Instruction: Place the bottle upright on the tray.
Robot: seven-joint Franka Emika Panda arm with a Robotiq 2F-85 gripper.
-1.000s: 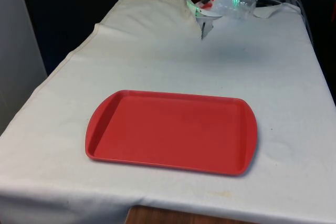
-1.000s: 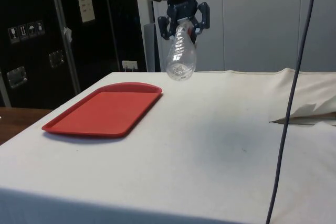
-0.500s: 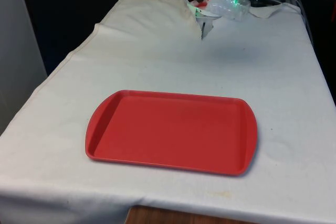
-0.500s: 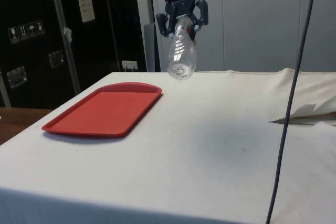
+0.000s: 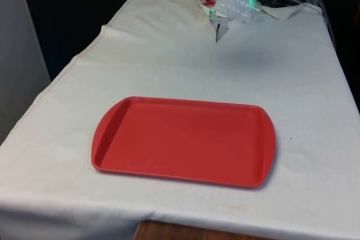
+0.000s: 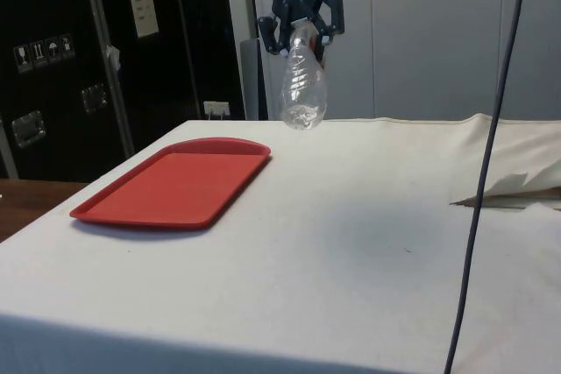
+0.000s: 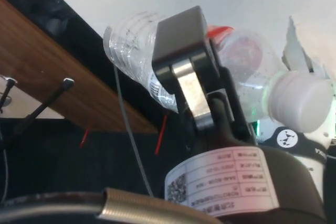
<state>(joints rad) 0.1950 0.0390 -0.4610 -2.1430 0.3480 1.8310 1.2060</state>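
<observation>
The clear, thin-walled plastic bottle (image 6: 303, 89) hangs in the air above the far part of the bench (image 6: 351, 243), well apart from the flat red plastic tray (image 5: 183, 140). The black two-finger gripper (image 6: 301, 28) is clenched on the bottle's middle, and the body slants down and away from it, base lowest in the side view.

The bottle looks empty: no liquid level shows in it, so it is probably very light. Its ribbed walls look soft enough to dent under a hard squeeze, and the smooth plastic may slip or swivel between the fingers (image 7: 190, 85). The neck, just below the white cap (image 7: 299, 100), is likely the stiffest place to hold, but the gripper has it further down, on the body. An empty bottle with a narrow base may tip easily once set down.

The tray holds nothing; its shallow raised rim surrounds a bare red floor.
</observation>
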